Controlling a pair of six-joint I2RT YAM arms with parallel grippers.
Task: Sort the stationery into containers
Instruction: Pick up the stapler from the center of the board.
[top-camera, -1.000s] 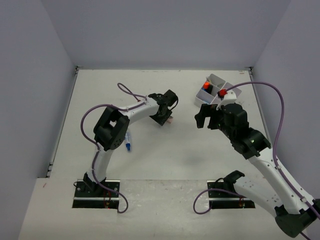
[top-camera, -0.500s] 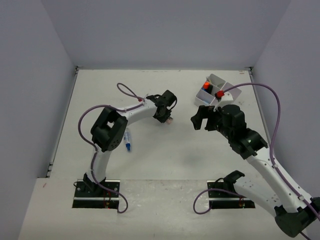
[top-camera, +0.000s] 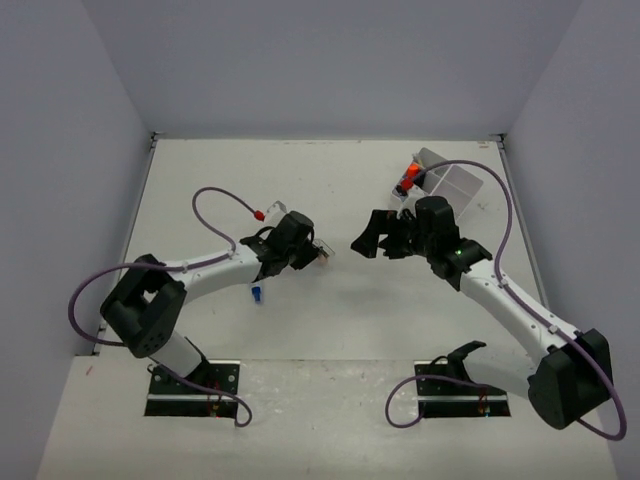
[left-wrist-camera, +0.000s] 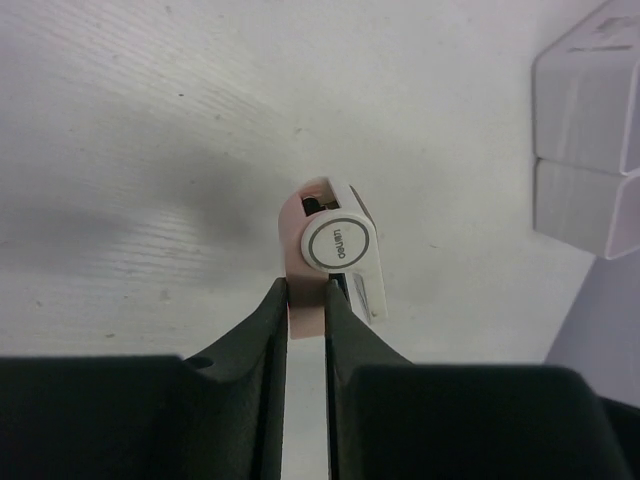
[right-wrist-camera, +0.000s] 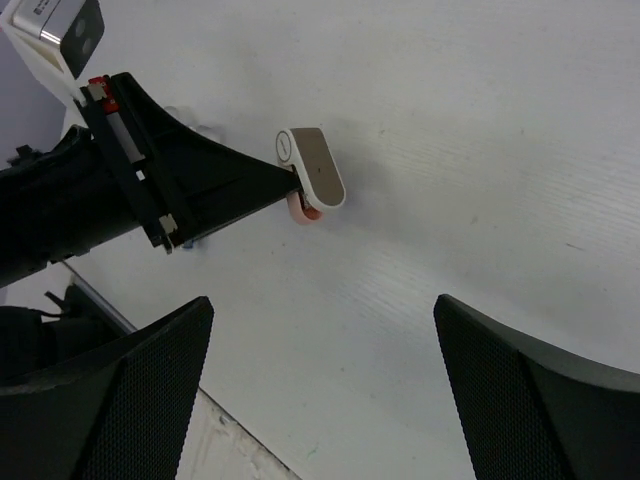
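Mid-frame, left gripper (left-wrist-camera: 305, 292) clamped on a pink-and-white stapler (left-wrist-camera: 338, 245), its rear hidden between the jaws, its round label unreadable, tray (left-wrist-camera: 590, 100) cut off upper right, right gripper (right-wrist-camera: 322, 310) spread wide.

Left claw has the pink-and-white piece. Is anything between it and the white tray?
Yes. In the top view the open right claw and its wrist sit on the straight line from the pink-and-white piece, gripped by the left claw, to the white tray at the far right.
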